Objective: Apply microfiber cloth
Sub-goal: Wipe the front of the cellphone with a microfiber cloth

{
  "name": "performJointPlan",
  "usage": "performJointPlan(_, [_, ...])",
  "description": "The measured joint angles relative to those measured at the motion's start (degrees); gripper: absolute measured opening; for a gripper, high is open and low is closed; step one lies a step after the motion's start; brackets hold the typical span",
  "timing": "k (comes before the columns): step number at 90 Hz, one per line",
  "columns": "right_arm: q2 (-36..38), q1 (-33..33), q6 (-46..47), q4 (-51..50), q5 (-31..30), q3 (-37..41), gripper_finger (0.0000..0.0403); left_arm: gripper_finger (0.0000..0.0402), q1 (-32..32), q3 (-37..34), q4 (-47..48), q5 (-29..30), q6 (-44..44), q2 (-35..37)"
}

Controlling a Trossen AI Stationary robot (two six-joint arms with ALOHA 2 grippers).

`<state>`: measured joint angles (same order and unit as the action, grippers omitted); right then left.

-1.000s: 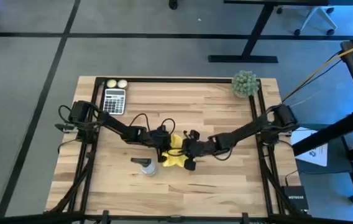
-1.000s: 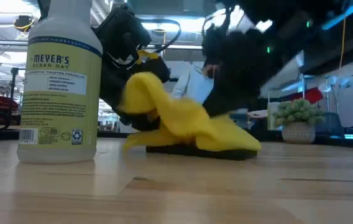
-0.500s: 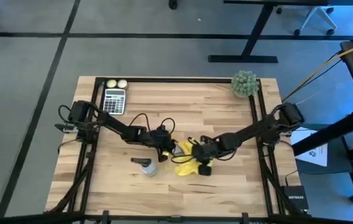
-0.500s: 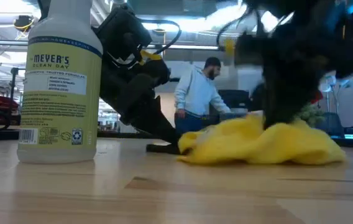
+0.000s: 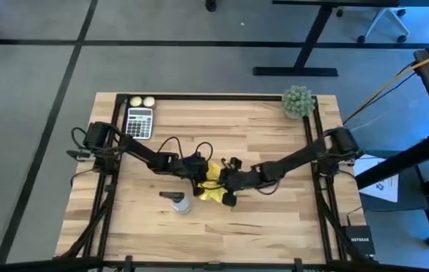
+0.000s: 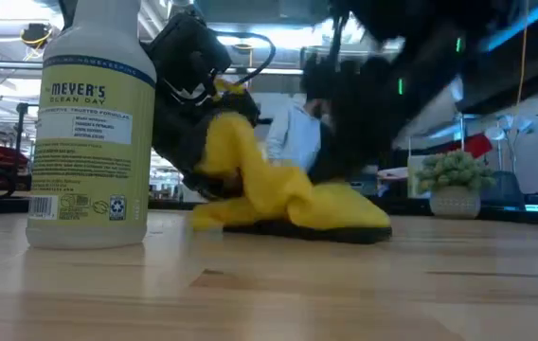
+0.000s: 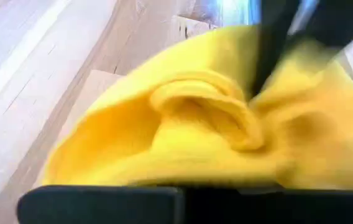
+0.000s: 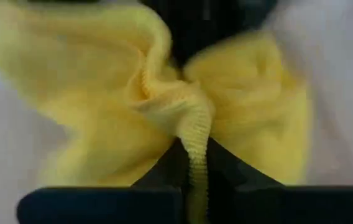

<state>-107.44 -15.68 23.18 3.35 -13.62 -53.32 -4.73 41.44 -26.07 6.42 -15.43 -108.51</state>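
Observation:
The yellow microfiber cloth [image 5: 213,189] lies bunched at the table's middle, draped over a flat black smartphone [image 6: 345,234] whose edge shows beneath it in the low view. My right gripper [image 5: 228,189] reaches in from the right and is shut on the cloth. My left gripper [image 5: 197,172] comes in from the left and stands right against the cloth's left end, which rises up along it [image 6: 226,152]. The cloth hides the left fingertips. My right gripper pinches a gathered fold of the cloth [image 8: 195,134] between its two fingers; the fold runs back between them. The fingers come slanting down from the table's right. The cloth [image 6: 326,204] spreads slack below them on the smartphone.
A spray bottle [image 5: 179,202] stands just near-left of the cloth, close to the left gripper. A calculator [image 5: 139,121] and two balls [image 5: 140,101] lie at the far left corner, a small plant [image 5: 297,100] at the far right. Bare wood [image 5: 275,219] lies on the near right.
My right gripper dragged the cloth toward the table's right and near side, off the smartphone, then brought it back left. The cloth lies over the smartphone again, with its left end heaped up against the left gripper.

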Motion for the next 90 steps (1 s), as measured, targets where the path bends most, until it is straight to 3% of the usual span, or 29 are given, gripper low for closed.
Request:
performJointPlan(11, [-0.04,-0.30,3.20,-7.59,14.03,-1.02,0.0013,0.0015,0.00,0.01,0.06,-0.02,0.83,0.00])
performJointPlan(21, [3.34,-1.83,3.41,-24.42,23.77,-2.84,0.0013,0.0015,0.00,0.01,0.05,0.04,1.69,0.00])
performJointPlan(28, [6.07,-1.81,2.25,-30.43,22.64,-4.45,0.0013,0.0015,-0.01,0.00,-0.12,0.08,2.42,0.00])
performJointPlan(33, [8.16,-1.65,0.59,-31.45,17.39,-5.22,0.0014,0.0015,-0.02,-0.07,-0.42,0.25,3.23,0.00])
performJointPlan(43, [9.18,-1.62,-3.82,-16.50,3.64,-6.26,0.0014,0.0015,0.04,-0.09,-0.86,0.59,3.78,-0.04])
performJointPlan(48, [8.13,-1.60,-7.11,-8.56,-0.01,-5.83,0.0014,0.0015,0.04,-0.08,-0.81,0.61,3.77,-0.04])
performJointPlan(54, [5.48,-0.89,-9.55,0.47,0.41,-5.84,0.0014,0.0015,0.04,-0.07,-0.67,0.58,3.78,-0.04])
performJointPlan(63, [1.42,-0.81,-8.41,5.28,2.94,-5.79,0.0014,0.0015,0.01,-0.05,-0.64,0.57,3.91,-0.03])
performJointPlan(77, [-3.87,-0.87,-4.36,-3.19,2.24,-5.92,0.0014,0.0015,-0.17,-0.01,-0.62,0.64,3.88,-0.04])
performJointPlan(90, [-4.10,-1.41,1.21,-12.82,3.45,-6.43,0.0014,0.0015,-0.17,0.08,-0.90,0.43,3.88,-0.02])
